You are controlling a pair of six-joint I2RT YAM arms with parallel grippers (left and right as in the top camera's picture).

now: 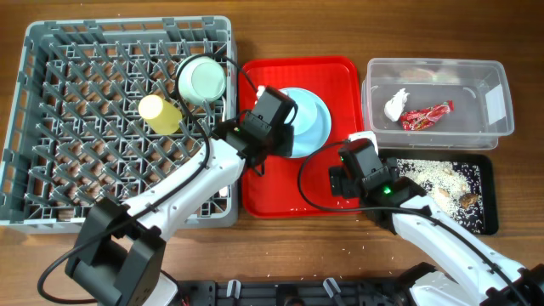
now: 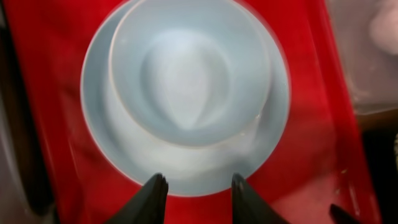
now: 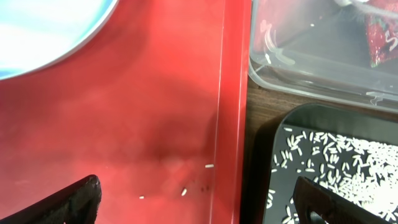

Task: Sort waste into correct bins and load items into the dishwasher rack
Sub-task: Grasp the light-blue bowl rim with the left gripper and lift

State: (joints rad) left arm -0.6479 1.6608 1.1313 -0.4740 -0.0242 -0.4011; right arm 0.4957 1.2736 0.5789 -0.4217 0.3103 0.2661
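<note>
A pale mint bowl (image 2: 189, 68) sits on the light-blue plate (image 2: 186, 168) on the flat red tray (image 1: 272, 191). My left gripper (image 2: 198, 190) hovers over the plate's (image 1: 316, 119) near rim, open, its black fingers (image 2: 155, 196) apart with nothing between them. In the grey dishwasher rack (image 1: 51, 127) lie a yellow cup (image 1: 160, 113) and another mint bowl (image 1: 202, 79). The clear tub (image 1: 497, 81) holds a white tissue (image 1: 396, 104) and a red wrapper (image 1: 427, 115). The black tray (image 1: 486, 200) holds rice scraps (image 1: 433, 174). My right gripper (image 3: 202, 202) is wide open, straddling the red tray's right edge.
A few loose rice grains (image 3: 209, 166) lie on the red tray near its right rim. The clear tub (image 3: 298, 56) and black tray (image 3: 280, 124) stand close together just right of the red tray. Brown table shows around them.
</note>
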